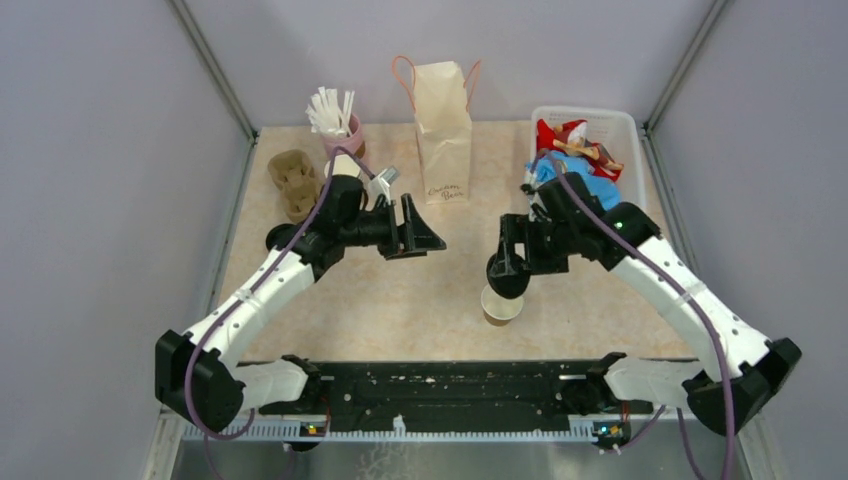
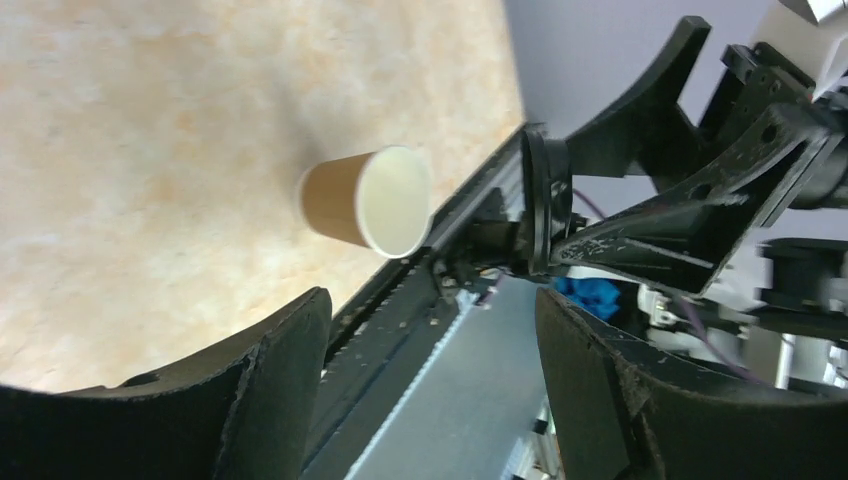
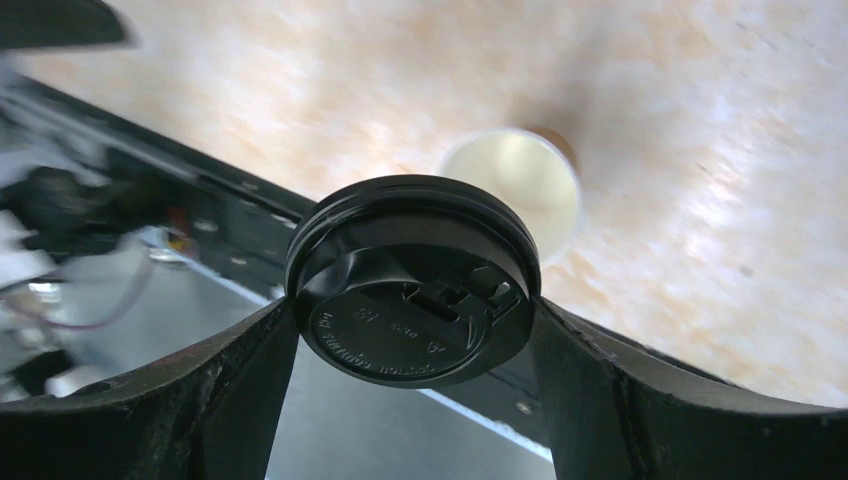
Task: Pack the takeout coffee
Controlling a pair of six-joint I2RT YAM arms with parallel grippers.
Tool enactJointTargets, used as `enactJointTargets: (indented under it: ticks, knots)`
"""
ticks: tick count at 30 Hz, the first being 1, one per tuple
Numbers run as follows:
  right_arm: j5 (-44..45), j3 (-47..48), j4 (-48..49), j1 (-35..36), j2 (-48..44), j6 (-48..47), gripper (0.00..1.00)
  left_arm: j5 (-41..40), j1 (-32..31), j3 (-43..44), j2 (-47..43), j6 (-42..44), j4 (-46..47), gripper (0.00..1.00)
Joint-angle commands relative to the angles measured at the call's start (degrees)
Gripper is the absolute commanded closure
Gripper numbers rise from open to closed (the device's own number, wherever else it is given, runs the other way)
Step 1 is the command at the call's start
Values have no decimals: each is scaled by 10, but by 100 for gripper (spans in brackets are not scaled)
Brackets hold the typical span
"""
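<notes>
Under lid (image 3: 412, 280) in right hand (image 1: 507, 274), open cup (image 1: 501, 305)

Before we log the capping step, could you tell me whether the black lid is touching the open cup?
Apart. The left wrist view shows the black lid, held in the right gripper, with a clear gap to the open cup.

lid (image 3: 412, 285): glossy black plastic | cup (image 2: 365, 200): matt paper | table (image 1: 400, 300): smooth, perhaps laminate
</notes>
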Motion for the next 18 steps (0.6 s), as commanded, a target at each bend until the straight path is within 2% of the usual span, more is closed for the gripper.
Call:
enactJointTargets:
  ticks: [1, 4, 8, 18]
  knots:
    - [133, 43, -155, 58, 79, -47, 19, -90, 1, 26, -12, 96, -66, 19]
    - [185, 50, -162, 103, 115, -38, 18, -135, 2, 23, -22, 128, -80, 19]
    - [189, 41, -141, 117, 146, -36, 17, -163, 5, 6, -33, 146, -80, 18]
    - [174, 27, -64, 119, 205, -43, 16, -156, 17, -21, -28, 156, -85, 18]
